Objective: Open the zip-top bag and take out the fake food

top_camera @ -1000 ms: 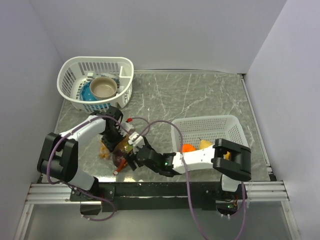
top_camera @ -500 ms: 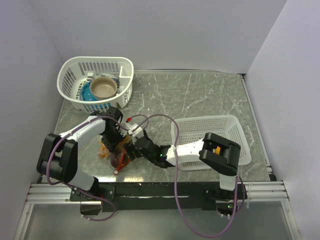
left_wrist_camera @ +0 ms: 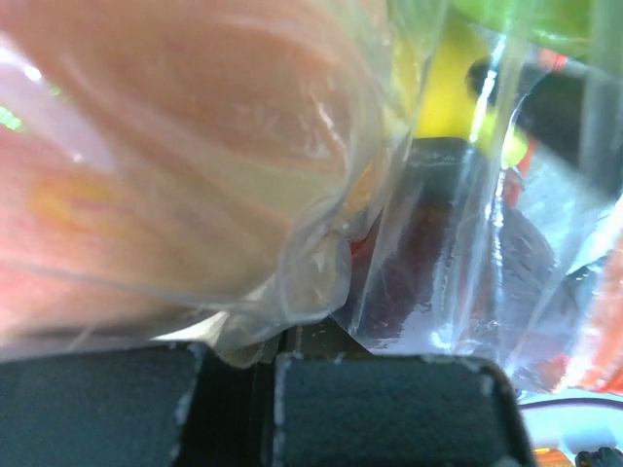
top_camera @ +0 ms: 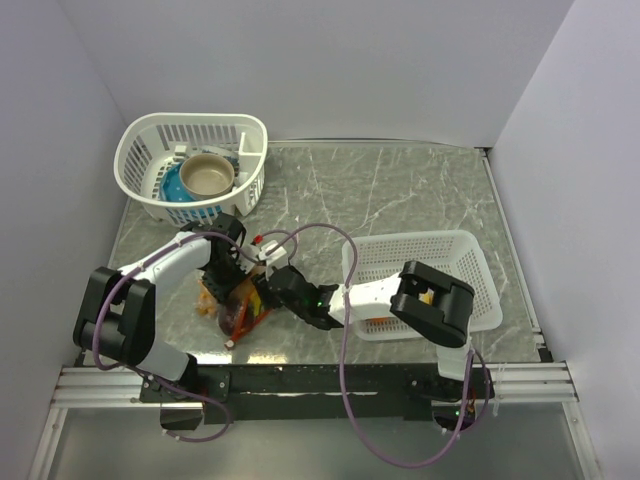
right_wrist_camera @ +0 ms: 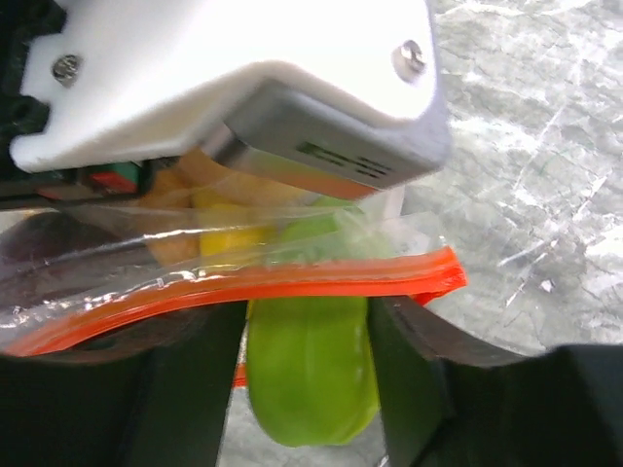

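From above, you see the clear, crinkly zip-top bag (top_camera: 238,312) lying on the grey marble counter (top_camera: 400,190) at about 8 o'clock. It is stuffed with small shiny plastic fake food. Your left hand (top_camera: 224,285) is on the bag's 12 o'clock side. Your right hand (top_camera: 262,292) is on its 3 o'clock side. A round white mesh basket (top_camera: 150,130) sits at 10 o'clock and a square white mesh basket (top_camera: 465,262) at 4 o'clock.

In the left wrist view, your left hand is squeezed together on a fold of the bag. Through the plastic you see a big peach piece (left_wrist_camera: 165,126), a yellow piece (left_wrist_camera: 443,88) and a dark red-purple piece (left_wrist_camera: 438,263).

In the right wrist view, your right hand's fingers (right_wrist_camera: 419,370) stand apart, one on each side of a smooth green piece (right_wrist_camera: 307,360). You cannot tell if they pinch it. The long orange-red zip strip (right_wrist_camera: 292,282) runs across in front of the green piece.
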You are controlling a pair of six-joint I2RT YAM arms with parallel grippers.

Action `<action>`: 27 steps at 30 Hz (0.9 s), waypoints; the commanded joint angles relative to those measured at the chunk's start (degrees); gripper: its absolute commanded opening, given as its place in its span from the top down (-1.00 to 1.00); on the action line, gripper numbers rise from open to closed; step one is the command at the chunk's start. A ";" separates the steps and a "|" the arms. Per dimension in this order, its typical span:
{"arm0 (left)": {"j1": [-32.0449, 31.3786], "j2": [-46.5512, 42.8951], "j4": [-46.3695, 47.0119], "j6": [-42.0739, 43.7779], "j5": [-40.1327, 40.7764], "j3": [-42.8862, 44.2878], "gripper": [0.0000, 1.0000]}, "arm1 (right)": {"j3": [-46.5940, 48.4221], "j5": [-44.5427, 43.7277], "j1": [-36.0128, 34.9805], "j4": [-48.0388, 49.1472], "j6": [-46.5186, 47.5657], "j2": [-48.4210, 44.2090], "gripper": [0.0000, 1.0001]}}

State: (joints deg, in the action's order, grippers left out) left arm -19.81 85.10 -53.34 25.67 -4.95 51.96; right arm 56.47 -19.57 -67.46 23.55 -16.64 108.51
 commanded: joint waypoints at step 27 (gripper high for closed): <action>-0.75 1.21 0.52 -0.71 -1.89 4.63 0.98 | -15.85 7.88 -2.41 -17.47 -0.06 -32.90 0.99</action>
State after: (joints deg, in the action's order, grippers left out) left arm -20.56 85.17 -53.23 25.63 -4.89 53.32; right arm 42.54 -13.96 -69.63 9.34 -18.13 86.13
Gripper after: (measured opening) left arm 0.015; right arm 0.674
